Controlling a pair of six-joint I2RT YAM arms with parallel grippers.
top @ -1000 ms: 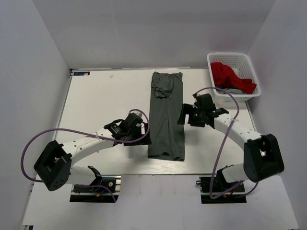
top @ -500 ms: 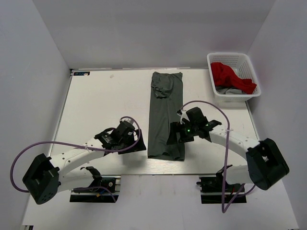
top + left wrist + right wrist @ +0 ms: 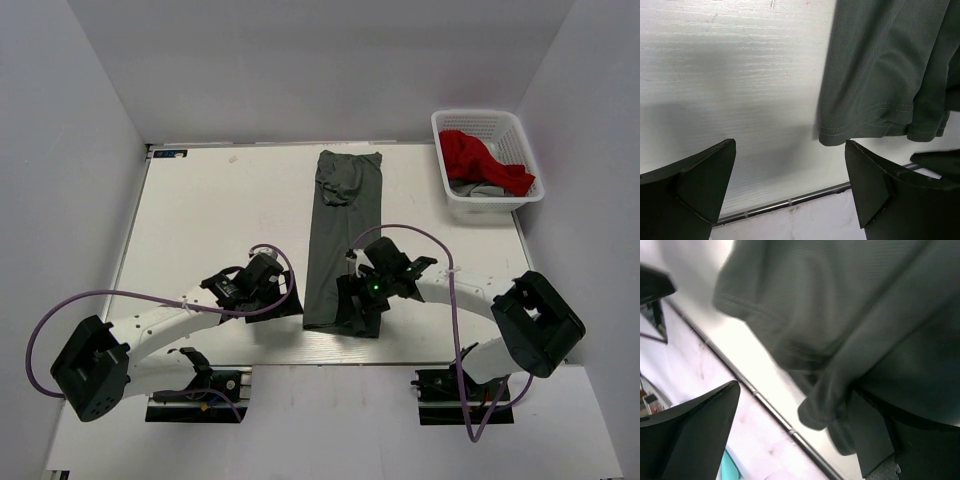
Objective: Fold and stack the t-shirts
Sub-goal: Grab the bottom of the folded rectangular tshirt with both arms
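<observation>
A long t-shirt (image 3: 342, 230) lies on the table (image 3: 200, 220) as a narrow strip down the centre of the frame, reaching from the table's far edge almost to its near edge. A basket (image 3: 487, 115) stands at the upper right, by the table's far right corner, with a second t-shirt (image 3: 480, 160) inside it. The left end effector (image 3: 285, 305) sits just left of the strip's lower end. The right end effector (image 3: 355, 310) sits over that same end's right side.

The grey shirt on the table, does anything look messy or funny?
A little. The grey shirt lies in a long strip, but its far end is bunched and wrinkled, and a near corner curls over by the table edge.
</observation>
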